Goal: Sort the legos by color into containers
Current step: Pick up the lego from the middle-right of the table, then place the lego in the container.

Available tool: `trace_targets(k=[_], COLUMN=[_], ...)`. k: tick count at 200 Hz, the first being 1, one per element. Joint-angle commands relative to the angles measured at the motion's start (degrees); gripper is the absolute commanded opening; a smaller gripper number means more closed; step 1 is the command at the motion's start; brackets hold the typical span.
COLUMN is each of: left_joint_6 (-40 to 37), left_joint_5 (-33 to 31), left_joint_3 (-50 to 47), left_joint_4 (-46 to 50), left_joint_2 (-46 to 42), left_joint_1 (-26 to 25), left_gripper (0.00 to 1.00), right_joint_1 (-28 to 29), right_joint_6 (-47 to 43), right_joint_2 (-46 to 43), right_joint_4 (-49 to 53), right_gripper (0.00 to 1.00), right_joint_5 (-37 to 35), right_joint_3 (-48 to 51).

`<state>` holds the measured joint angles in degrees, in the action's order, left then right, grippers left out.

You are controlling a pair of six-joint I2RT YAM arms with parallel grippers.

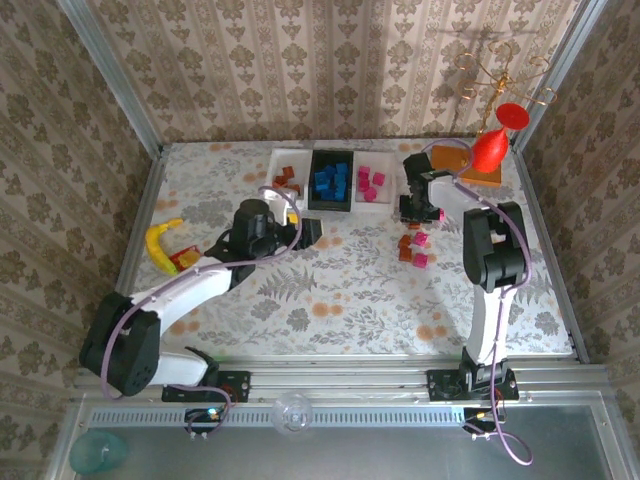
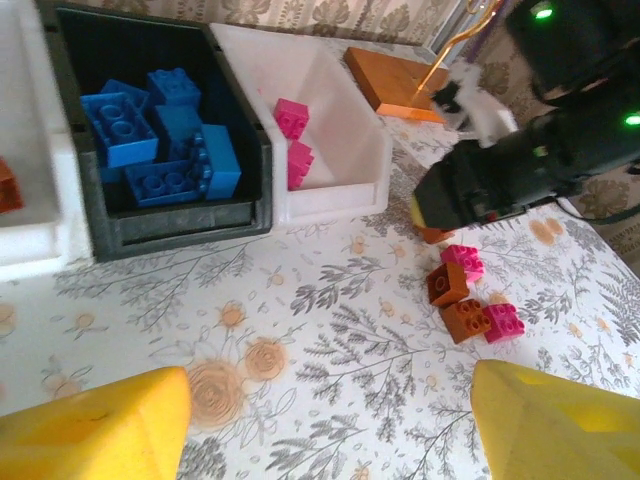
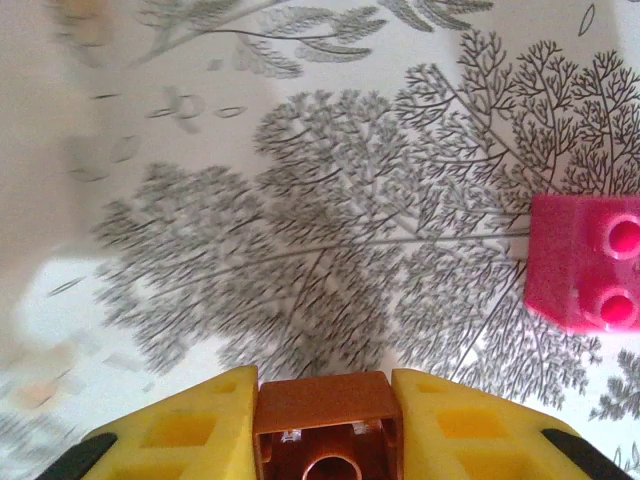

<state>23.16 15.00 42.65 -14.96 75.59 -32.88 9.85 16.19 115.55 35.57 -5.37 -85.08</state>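
Since my right gripper [image 3: 322, 445] is clamped on an orange-brown brick [image 3: 320, 405], the step in hand is the lift and carry, and I judge it needs care in two places. First, a pink brick [image 3: 585, 262] lies on the table [image 3: 300, 200] to the right of my catch, near it but apart, so I should rise straight up before I swing rather than drag sideways. Second, the home for this colour is the left white bin [image 1: 288, 158], where other brown pieces already lie. It is the farthest of the three from me, past the right white bin [image 1: 385, 160] with its pinks and the black bin [image 1: 312, 182] with its blues. I should travel high enough to clear every rim, then let go low inside so the brick does not bounce out. My other arm sits just on the near side of the black bin, so my path should pass well above it.

On the right my jaws are narrow, both yellow fingers pressed flat on the brick's sides. My left gripper [image 2: 330, 430] stands wide, holding and touching nothing, over bare table near the bins. The loose bricks [image 2: 465, 295], brown and pink, cluster on the near side of the right white bin.
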Motion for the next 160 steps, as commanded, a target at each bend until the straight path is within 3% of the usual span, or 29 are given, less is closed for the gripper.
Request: trace_targets(k=[1, 37, 81, 130, 160], left_joint_6=[-0.2, -2.0, -2.8, -2.9, -2.6], left_joint_5=[-1.1, -2.5, -5.8, -9.0, -8.8], left_joint_3=[-2.9, -6.6, -11.0, -14.2, -15.0], left_joint_4=[3.5, 9.6, 12.0, 10.5, 9.8], left_joint_2=[-4.7, -11.5, -16.9, -20.0, -21.7], left_joint_1=[3.1, 10.1, 15.5, 17.2, 17.1], left_gripper=[0.76, 0.77, 0.77, 0.78, 0.78], right_joint_1=[2.9, 11.1, 19.4, 22.4, 22.1], right_joint_6=[0.8, 3.0, 4.8, 7.4, 7.2], right_joint_2=[-10.2, -10.5, 0.2, 16.7, 28.0], right_joint_4=[-7.5, -12.7, -18.1, -22.0, -20.9], right_gripper=[0.34, 0.34, 0.33, 0.34, 0.4], right_joint_5=[6.9, 11.6, 13.8, 14.9, 10.9], right_joint_3=[2.0, -1.7, -14.9, -32.6, -46.5])
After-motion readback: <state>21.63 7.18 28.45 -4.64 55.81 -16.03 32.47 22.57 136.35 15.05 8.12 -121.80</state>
